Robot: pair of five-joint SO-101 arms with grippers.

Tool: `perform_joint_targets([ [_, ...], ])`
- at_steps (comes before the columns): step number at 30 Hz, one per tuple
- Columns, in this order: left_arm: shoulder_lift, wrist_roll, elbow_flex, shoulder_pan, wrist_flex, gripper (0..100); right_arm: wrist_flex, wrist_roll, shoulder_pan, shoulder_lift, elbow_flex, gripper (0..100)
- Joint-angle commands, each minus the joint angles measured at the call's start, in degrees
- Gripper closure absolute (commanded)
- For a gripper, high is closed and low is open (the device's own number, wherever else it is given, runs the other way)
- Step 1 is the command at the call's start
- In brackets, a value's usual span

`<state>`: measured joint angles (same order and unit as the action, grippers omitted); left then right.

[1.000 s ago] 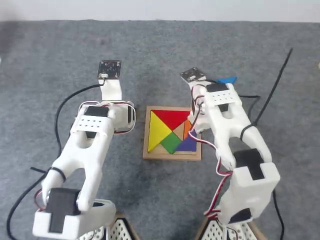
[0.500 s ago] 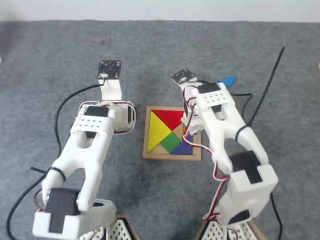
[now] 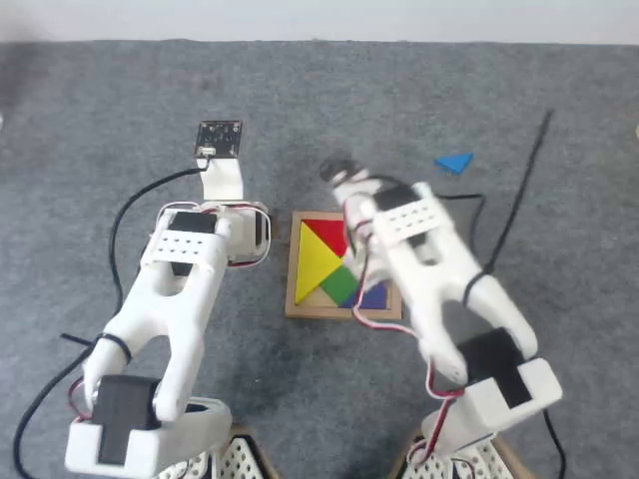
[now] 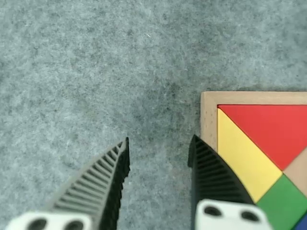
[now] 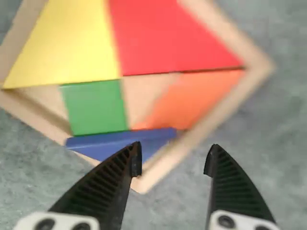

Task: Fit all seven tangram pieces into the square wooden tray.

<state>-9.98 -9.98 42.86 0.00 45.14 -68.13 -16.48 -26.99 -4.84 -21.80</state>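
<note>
Smooth pale wooden tray (image 4: 208,115) lies on rough, matt grey cloth (image 4: 96,57).

My right arm (image 3: 429,264) hides right half of tray (image 3: 293,267), high view. Left wrist view: right edge crops it.

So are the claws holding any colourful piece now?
No, nothing. The left gripper is open beside the square wooden tray; the right gripper is open over its edge.
</note>
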Motion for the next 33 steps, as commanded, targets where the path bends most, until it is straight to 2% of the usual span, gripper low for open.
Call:
perform_joint_targets([
  [1,-2.5,0.4,-1.1,-0.2,-1.1,80,3.7,0.5,-2.9,1.0,-1.5,77.9],
  [7,-2.5,0.4,-1.2,-0.2,-1.0,80,3.6,0.4,-3.3,0.6,-1.8,77.9],
  [18,-2.5,0.4,-1.3,-0.3,-0.9,80,3.6,-3.2,4.9,0.8,-4.5,77.9],
  [22,-2.5,0.4,-1.3,-0.3,-1.0,80,3.6,-4.4,5.3,1.4,-4.4,77.9],
  [27,-2.4,0.4,-1.2,-0.3,-1.1,80,3.5,-4.4,7.9,7.2,0.4,77.9],
  [33,-2.4,0.4,-1.3,-0.3,-1.1,80,-7.0,-6.0,7.8,9.9,2.3,77.9],
])
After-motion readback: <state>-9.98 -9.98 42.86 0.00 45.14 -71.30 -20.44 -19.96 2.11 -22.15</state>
